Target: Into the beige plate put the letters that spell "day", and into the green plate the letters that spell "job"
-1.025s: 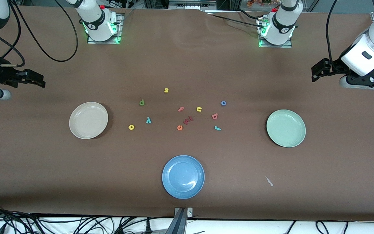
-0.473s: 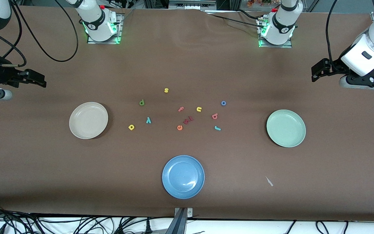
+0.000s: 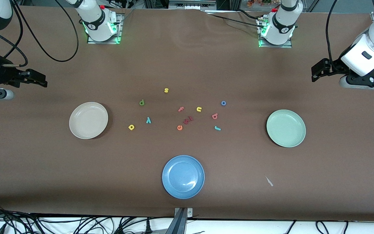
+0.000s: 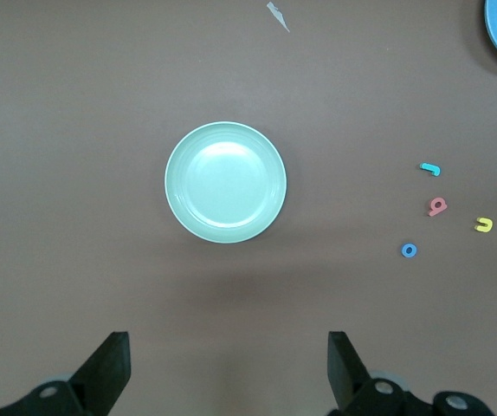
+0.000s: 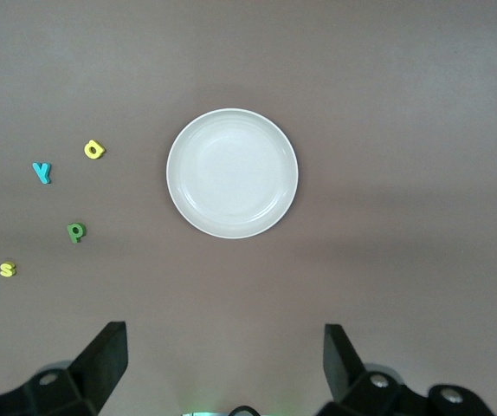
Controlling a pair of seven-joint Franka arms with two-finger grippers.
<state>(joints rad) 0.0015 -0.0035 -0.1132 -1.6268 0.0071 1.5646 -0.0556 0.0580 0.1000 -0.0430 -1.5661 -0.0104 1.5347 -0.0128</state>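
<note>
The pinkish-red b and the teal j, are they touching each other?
Apart. The front view shows bare brown table between the pinkish-red b and the teal j, which lies nearer the camera. The left wrist view shows the same gap.

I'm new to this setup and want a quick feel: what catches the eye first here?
Three plates ring a scatter of tiny toy letters mid-table: the beige plate toward the right arm's end, the green plate toward the left arm's end, a blue plate nearest the camera. All plates hold nothing. The left gripper and right gripper hang open at the table's ends.
</note>
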